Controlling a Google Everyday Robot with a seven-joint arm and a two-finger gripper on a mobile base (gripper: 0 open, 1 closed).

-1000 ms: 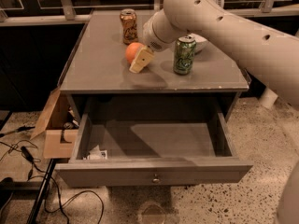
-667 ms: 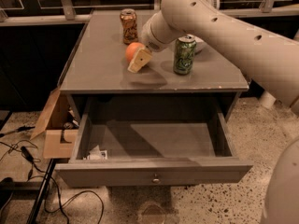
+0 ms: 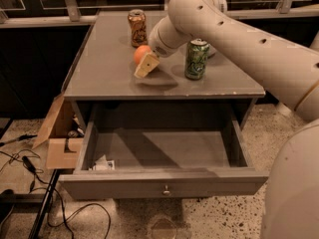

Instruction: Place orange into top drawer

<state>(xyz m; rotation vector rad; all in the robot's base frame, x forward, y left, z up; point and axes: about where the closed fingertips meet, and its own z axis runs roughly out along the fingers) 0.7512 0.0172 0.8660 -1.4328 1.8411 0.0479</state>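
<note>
From the 3 o'clock side of the view, the thick cream-coloured robot arm (image 3: 234, 39) reaches across toward 10 o'clock, over the flat top of the square grey cabinet (image 3: 109, 68). Below this top, the top drawer (image 3: 164, 183), a wide, shallow grey drawer with a flat front panel, stands pulled far out toward 6 o'clock. Its floor is mostly bare. A brown cardboard box (image 3: 57, 133) with an open flap stands on the floor at 9 o'clock of the drawer, just beside the cabinet, and thin black cables (image 3: 30, 168) lie on the speckled floor below it.

On the cabinet top, a green drink can (image 3: 196, 59) stands upright at 3 o'clock of the arm's end. An orange-brown patterned can (image 3: 137, 28) stands upright at 12 o'clock of the fruit. The orange (image 3: 140, 53), a round, smooth fruit, is over the middle of the cabinet top, between the two cans, not in the drawer.

The tan gripper (image 3: 146, 65) is right against the orange, at its 5 o'clock side, and it hides the lower part of the fruit. The gripper does not have hold of the orange, but how wide it is open, I cannot tell. A dark shadow lies on the top just under them.

A small white paper scrap (image 3: 103, 164) lies in the drawer's corner at 7 o'clock. A small round metal knob (image 3: 166, 189) sits at the centre of the front panel.
</note>
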